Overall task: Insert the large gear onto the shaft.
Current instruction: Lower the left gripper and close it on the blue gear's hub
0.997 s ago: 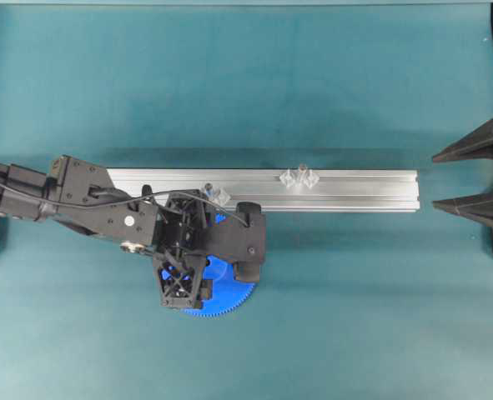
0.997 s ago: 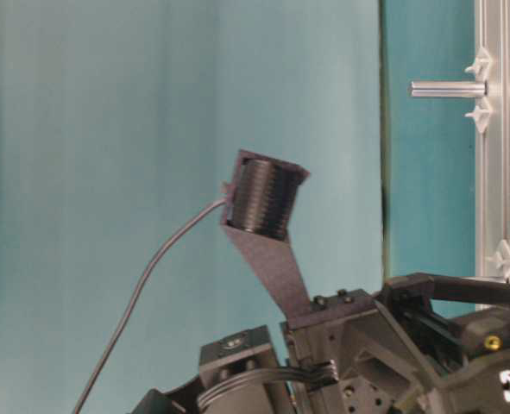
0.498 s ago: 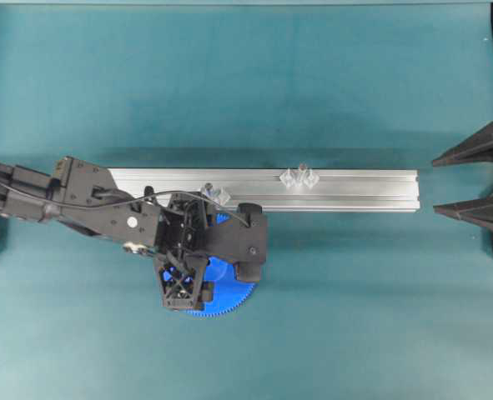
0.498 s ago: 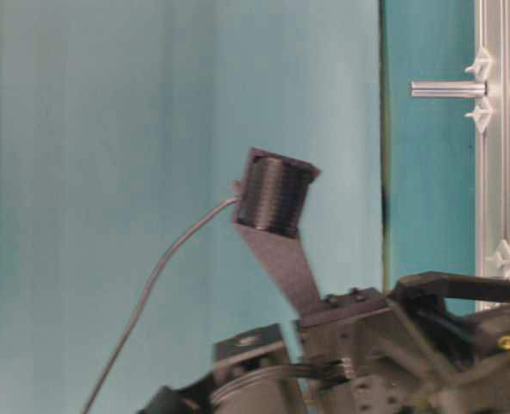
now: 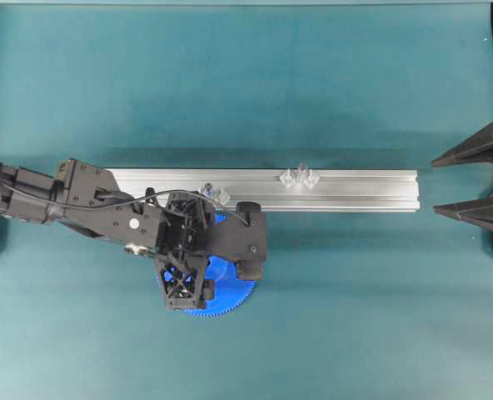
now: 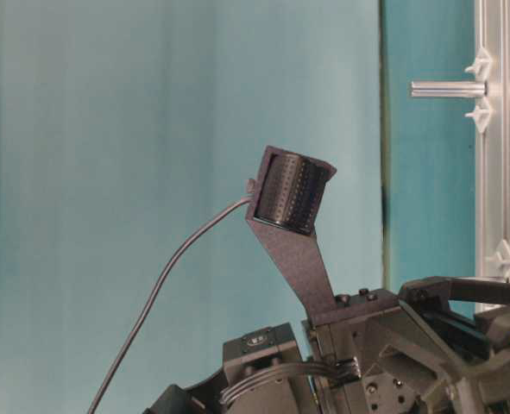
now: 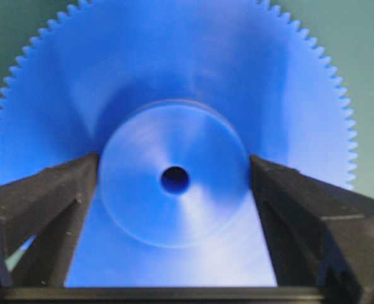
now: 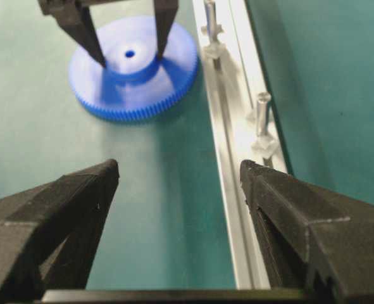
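The large gear (image 7: 174, 145) lies flat on the table (image 5: 354, 317), just near of the aluminium rail (image 5: 346, 190). The left gripper (image 7: 174, 180) stands spread, straddling its hub; the right gripper (image 8: 179, 174) is spread too, well apart.

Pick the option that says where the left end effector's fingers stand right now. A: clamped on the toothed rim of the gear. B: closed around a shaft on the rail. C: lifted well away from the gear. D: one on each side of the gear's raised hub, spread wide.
D: in the left wrist view the left end effector straddles the raised hub of the large gear, fingers wide apart beside it.
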Controlling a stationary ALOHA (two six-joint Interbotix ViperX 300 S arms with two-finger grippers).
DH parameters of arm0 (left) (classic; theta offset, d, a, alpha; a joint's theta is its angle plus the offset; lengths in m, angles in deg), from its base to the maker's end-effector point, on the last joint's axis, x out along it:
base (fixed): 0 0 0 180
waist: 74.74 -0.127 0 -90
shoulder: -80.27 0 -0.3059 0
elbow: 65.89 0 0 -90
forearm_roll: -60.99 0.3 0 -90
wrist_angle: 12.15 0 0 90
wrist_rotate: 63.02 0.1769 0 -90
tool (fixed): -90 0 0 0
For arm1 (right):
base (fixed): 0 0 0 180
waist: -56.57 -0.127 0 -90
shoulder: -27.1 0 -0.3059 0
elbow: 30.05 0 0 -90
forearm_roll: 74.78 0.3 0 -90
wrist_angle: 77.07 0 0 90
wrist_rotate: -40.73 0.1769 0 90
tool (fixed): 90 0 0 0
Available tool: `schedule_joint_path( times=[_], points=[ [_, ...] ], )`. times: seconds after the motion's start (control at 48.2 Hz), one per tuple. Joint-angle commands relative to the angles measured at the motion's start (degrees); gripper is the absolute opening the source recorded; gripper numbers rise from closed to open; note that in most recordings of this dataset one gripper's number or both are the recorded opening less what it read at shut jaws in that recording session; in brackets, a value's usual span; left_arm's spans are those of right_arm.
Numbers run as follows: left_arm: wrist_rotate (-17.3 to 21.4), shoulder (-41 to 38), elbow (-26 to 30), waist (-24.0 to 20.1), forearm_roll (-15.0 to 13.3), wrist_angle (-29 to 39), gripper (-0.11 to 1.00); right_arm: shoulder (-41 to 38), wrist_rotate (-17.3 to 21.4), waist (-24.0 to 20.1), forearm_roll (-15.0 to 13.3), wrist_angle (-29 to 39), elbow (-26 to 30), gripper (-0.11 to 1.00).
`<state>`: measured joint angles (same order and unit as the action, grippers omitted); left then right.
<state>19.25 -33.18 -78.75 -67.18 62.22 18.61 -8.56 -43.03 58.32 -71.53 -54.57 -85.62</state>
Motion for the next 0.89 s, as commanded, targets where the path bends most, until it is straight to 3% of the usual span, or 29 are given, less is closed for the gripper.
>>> schedule_joint_path(
  times=[0.0, 0.291, 0.498, 0.872],
  points=[
    [-0.18, 0.53, 0.26, 0.26, 0.09, -0.26, 0.93, -0.35, 0.44, -0.18, 0.09, -0.53, 0.53, 0.86],
    [-0.18, 0.44, 0.00, 0.26, 0.09, -0.79, 0.91, -0.35, 0.53, -0.18, 0.09, -0.53, 0.53, 0.86],
    [-0.18, 0.44, -0.26, 0.26, 0.09, -0.88, 0.79, -0.35, 0.53, -0.09, 0.09, -1.23, 0.62, 0.86],
    [0.35, 0.70, -0.53, 0.26, 0.09, -0.79, 0.79, -0.35, 0.53, -0.18, 0.09, -1.32, 0.44, 0.85]
  ],
)
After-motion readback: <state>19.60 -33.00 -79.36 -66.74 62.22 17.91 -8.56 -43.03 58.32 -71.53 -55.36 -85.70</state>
